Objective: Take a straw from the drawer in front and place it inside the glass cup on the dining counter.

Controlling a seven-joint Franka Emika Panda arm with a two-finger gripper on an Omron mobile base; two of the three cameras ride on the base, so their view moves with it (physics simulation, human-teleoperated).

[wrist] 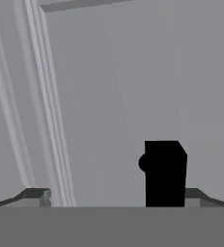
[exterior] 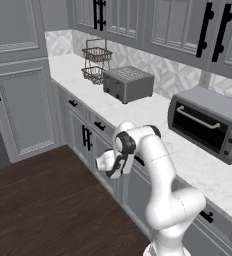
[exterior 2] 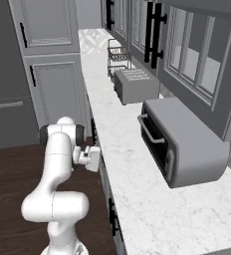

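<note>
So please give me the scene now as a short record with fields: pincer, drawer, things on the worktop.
pincer: open, close in front of a grey panelled drawer front
drawer front: grey panel, shut as far as the hand view shows
handle: short black bar, between the fingertips, nearer one of them
grip: none yet, tips apart
arm: bent low before the lower cabinets
worktop: white marble
on worktop: toaster, toaster oven, wire basket rack

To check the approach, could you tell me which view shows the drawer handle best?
The hand view: the black handle stands close, by the open gripper. In both base views the arm covers at least part of it.
</note>
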